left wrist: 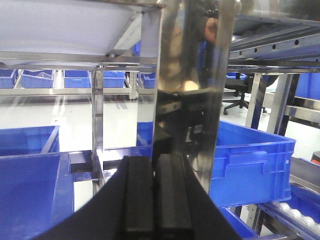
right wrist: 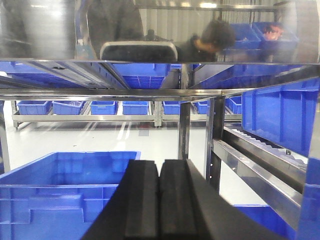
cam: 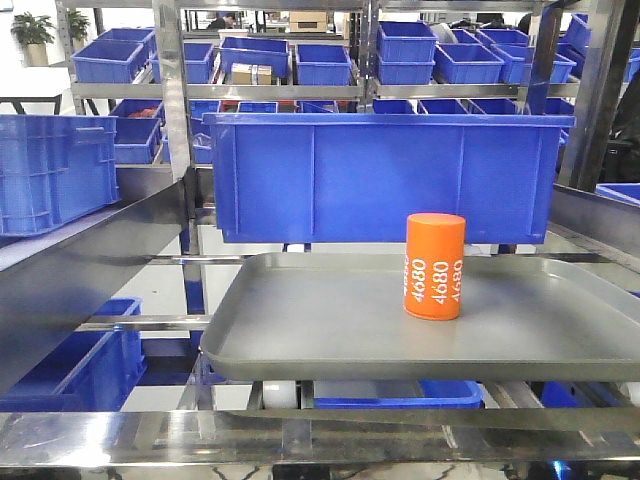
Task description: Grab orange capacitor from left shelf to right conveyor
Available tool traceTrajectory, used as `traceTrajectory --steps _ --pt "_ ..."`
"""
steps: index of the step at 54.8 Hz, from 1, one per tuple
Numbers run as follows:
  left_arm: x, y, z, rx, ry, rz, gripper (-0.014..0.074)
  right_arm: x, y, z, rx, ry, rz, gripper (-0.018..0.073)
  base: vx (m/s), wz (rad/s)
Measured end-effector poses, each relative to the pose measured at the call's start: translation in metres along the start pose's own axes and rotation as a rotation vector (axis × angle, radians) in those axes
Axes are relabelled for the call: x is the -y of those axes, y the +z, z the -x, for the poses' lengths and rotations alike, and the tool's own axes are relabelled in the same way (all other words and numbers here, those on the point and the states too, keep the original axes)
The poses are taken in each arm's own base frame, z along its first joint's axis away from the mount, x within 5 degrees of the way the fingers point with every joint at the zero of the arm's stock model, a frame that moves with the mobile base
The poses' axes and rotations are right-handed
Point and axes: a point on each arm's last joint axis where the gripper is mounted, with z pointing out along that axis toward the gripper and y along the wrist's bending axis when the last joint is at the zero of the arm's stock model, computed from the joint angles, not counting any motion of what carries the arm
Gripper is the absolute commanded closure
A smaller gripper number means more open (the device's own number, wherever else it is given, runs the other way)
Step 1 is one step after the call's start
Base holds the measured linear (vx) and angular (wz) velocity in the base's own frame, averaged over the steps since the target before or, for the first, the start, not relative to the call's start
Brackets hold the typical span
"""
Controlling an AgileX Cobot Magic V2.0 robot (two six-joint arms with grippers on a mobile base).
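Grey tray (cam: 300, 325) on left shelf (cam: 172, 90) is carrying orange capacitor (cam: 435, 267), ungrasped. Left end effector (left wrist: 152, 200) and right end effector (right wrist: 159, 200) are both sitting pinched together, empty. Next, probably: opening, reaching in.

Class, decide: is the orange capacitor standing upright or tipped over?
Upright: the orange capacitor stands on its flat end on the grey tray, its side vertical.

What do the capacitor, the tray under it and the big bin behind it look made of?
Capacitor: smooth orange shell with a soft sheen and white printed 4680, likely plastic or a wrap. Tray: matte grey with rounded corners, probably moulded plastic, possibly coated metal. Bin: glossy blue plastic with moulded ribs.
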Motion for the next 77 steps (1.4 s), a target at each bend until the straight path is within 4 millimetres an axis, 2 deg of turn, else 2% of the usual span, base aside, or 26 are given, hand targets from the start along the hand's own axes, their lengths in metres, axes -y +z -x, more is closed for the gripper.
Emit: traceTrajectory --steps 32,36,39,43,50,54,60,65,71,77 --pt "0.0 0.0 0.0 0.0 0.0 0.0 0.0603 0.0 0.0 0.002 0.018 0.0 0.0 0.057 0.0 0.0" --pt "0.0 0.0 0.0 0.0 0.0 0.0 0.0603 0.0 0.0 0.007 0.017 0.0 0.0 0.057 0.0 0.0" --pt "0.0 0.0 0.0 0.0 0.0 0.0 0.0603 0.0 -0.001 0.018 0.018 0.0 -0.002 0.057 0.0 0.0" --pt "0.0 0.0 0.0 0.0 0.0 0.0 0.0603 0.001 -0.005 0.043 0.046 0.0 -0.004 0.057 0.0 0.0" --pt "0.0 0.0 0.0 0.0 0.0 0.0 0.0603 0.002 -0.014 0.098 0.115 -0.005 -0.009 0.057 0.0 0.0" --pt "0.0 0.0 0.0 0.0 0.0 0.0 0.0603 0.003 -0.017 0.138 0.147 -0.004 -0.011 0.057 0.0 0.0" --pt "0.0 0.0 0.0 0.0 0.0 0.0 0.0603 0.004 -0.01 0.194 0.191 -0.004 -0.013 0.057 0.0 0.0" --pt "0.0 0.0 0.0 0.0 0.0 0.0 0.0603 0.005 0.004 0.228 0.203 -0.007 -0.014 0.057 0.0 0.0" --pt "0.0 0.0 0.0 0.0 0.0 0.0 0.0603 0.005 0.025 0.25 0.198 -0.008 -0.014 0.057 0.0 0.0" --pt "0.0 0.0 0.0 0.0 0.0 0.0 0.0603 0.005 0.04 0.253 0.175 -0.008 -0.013 0.057 0.0 0.0"
